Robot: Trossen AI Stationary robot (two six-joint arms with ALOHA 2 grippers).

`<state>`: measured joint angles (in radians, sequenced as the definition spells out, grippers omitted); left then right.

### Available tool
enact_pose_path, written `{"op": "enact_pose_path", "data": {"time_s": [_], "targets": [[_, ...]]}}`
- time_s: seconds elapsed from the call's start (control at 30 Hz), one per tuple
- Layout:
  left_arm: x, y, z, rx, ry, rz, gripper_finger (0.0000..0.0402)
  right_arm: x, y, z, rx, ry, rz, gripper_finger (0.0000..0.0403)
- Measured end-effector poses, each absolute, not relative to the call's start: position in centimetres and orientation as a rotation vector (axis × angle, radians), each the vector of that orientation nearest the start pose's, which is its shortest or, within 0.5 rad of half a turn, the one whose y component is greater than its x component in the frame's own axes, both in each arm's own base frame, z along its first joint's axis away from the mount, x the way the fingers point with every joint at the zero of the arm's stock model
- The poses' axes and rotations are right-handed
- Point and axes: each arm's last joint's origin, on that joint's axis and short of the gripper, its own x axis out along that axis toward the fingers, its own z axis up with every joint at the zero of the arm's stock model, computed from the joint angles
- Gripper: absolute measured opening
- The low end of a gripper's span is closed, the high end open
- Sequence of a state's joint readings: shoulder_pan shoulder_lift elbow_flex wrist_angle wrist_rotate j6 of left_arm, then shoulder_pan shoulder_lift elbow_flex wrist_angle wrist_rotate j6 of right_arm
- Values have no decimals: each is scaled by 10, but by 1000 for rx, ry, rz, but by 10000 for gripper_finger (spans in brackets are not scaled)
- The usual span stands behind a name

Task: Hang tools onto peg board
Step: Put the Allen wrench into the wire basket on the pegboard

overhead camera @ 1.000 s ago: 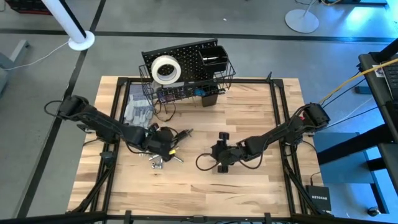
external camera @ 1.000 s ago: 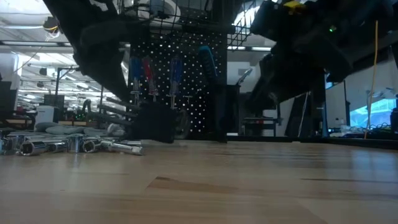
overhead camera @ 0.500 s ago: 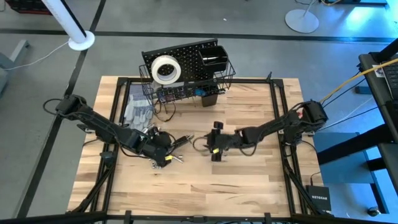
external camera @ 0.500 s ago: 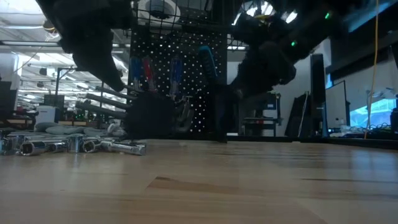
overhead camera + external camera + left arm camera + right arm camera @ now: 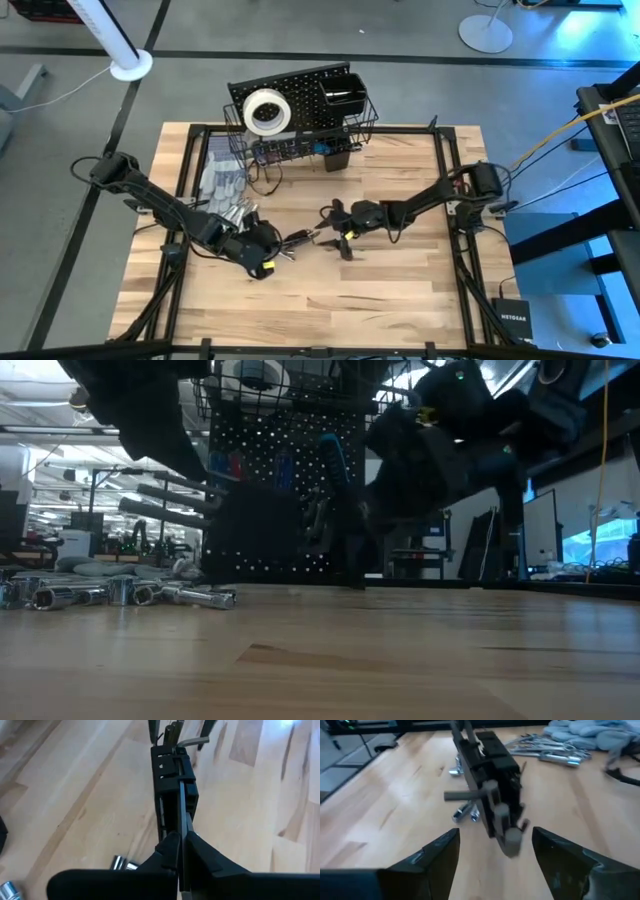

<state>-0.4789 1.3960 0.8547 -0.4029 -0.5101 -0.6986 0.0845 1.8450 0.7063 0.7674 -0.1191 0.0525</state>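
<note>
Left hand (image 5: 275, 243) hides its held tool's shape

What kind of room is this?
Probably a robot lab or workshop: two robot arms work at a wooden table, with a peg board and metal tools, and benches behind.

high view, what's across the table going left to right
gloves → left gripper → held tool → right gripper
</note>
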Motion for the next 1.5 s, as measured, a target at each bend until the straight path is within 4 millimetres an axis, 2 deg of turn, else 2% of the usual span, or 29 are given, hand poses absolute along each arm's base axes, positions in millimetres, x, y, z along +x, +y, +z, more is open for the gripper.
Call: {"op": "enact_pose_path", "data": {"time_s": [0.23, 0.53, 0.63, 0.8, 1.03, 1.13, 1.27, 1.33, 1.5], "targets": [[248, -113, 216, -192, 735, 294, 7, 358, 36, 126, 67, 324, 279, 253], [252, -114, 219, -177, 694, 269, 8, 379, 39, 130, 66, 284, 306, 250], [252, -114, 219, -172, 690, 265, 8, 382, 40, 133, 63, 272, 311, 223], [253, -114, 220, -180, 675, 269, 31, 383, 39, 132, 61, 277, 293, 132], [251, -116, 221, -208, 703, 229, 71, 380, 39, 133, 0, 313, 295, 132], [246, -115, 227, -256, 731, 173, 91, 375, 41, 149, -52, 331, 270, 132], [229, -111, 243, -286, 733, 152, 112, 360, 48, 182, -158, 355, 225, 132], [219, -107, 251, -274, 719, 166, 116, 352, 51, 206, -206, 355, 197, 132], [197, -97, 273, -188, 612, 233, 115, 334, 59, 281, -305, 310, 145, 132]]}}
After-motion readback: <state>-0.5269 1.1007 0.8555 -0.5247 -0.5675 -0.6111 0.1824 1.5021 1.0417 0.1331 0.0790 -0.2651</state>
